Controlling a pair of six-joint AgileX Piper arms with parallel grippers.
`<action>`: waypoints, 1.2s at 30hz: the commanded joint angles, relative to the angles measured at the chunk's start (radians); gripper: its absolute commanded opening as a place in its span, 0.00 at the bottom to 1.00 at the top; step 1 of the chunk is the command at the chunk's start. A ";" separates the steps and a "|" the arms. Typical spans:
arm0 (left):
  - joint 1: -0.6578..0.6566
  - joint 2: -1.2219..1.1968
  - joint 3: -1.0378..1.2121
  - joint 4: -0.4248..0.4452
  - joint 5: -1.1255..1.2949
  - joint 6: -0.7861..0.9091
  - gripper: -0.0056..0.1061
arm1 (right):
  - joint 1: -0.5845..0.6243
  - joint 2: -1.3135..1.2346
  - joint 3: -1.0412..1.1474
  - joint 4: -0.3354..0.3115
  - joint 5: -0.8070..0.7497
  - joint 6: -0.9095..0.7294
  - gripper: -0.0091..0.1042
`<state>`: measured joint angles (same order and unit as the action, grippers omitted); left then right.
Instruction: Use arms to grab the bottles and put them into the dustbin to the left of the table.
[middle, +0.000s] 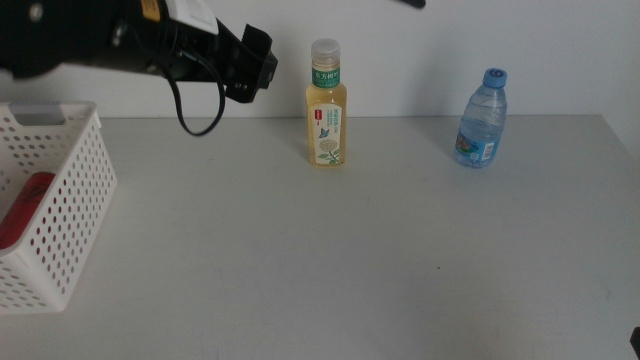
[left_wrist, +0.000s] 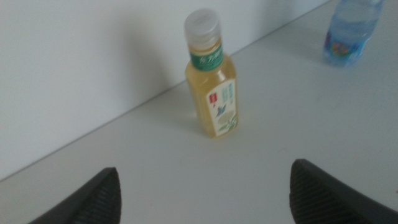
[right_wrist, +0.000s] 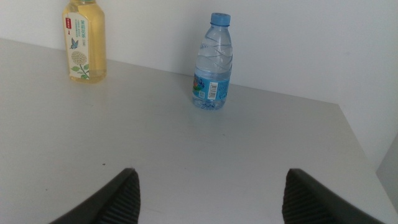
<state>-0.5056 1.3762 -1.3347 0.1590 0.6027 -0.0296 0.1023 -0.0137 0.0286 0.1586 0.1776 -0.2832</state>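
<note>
Only the middle view shows the dustbin (middle: 55, 215), at the bench's (middle: 350, 260) left edge, w/ the red can (middle: 25, 208) lying inside it, seen through the open top. It also shows the left arm (middle: 150, 40) raised over the bench's back left, its hand (middle: 262, 62) just left of the tea bottle (middle: 327, 105) & apart from it.

Left wrist view adds that this hand's fingers (left_wrist: 87, 202) are spread wide w/ nothing between them; tea bottle sits beyond the gap.

Right wrist view: right hand (right_wrist: 211, 199) also wide open, empty, well short of the water bottle (right_wrist: 212, 62). In the middle view that arm is barely a dark sliver at the bottom right corner.

Both bottles stand upright near the back wall, long axis vertical, caps up, well apart; tea bottle mid-bench, water bottle to the right.
</note>
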 joint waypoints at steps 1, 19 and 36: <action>-0.012 -0.103 0.131 -0.024 -0.300 -0.023 0.88 | -0.008 -0.021 -0.009 -0.005 -0.071 -0.005 0.59; -0.011 -0.259 0.715 -0.193 -0.796 -0.023 0.88 | -0.008 -0.021 -0.009 -0.005 -0.071 -0.005 0.59; -0.010 0.037 0.658 -0.237 -1.111 -0.014 0.88 | -0.008 -0.021 -0.009 -0.005 -0.071 -0.005 0.59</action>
<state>-0.5106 1.4074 -0.6307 -0.0584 -0.4003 -0.0391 0.1023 -0.0137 0.0286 0.1586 0.1776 -0.2832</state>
